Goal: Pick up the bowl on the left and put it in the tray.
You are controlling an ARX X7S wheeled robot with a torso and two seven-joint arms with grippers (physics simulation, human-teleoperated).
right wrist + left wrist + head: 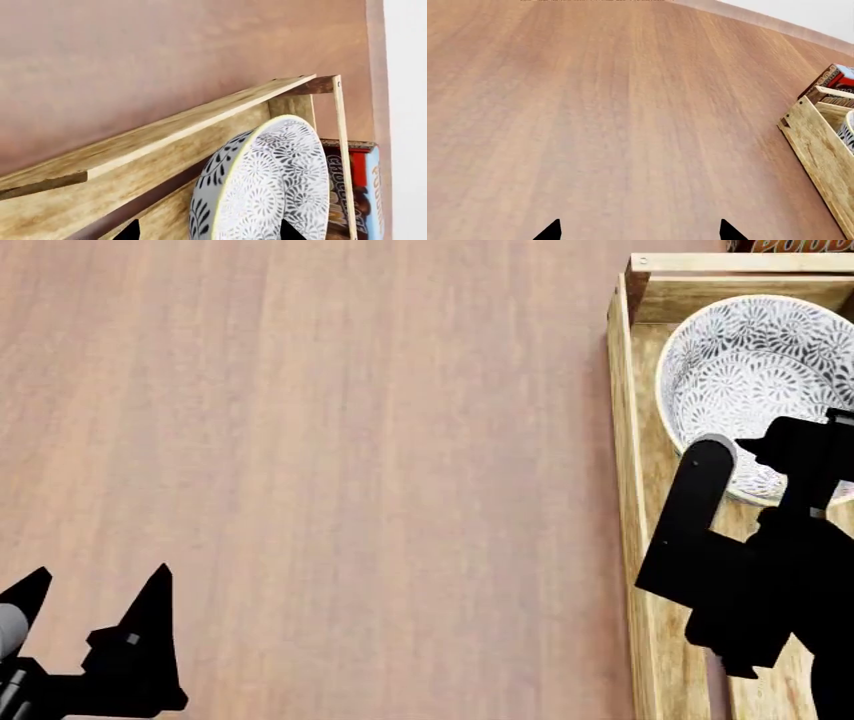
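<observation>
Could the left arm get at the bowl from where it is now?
Probably not easily: the bowl already sits in the tray, with the right gripper over its near rim, while the left gripper hangs open far across the bare table.

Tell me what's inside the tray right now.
The patterned bowl sits in the tray near its far end. The right gripper covers the bowl's near rim and the slats behind it, so anything there stays hidden.
</observation>
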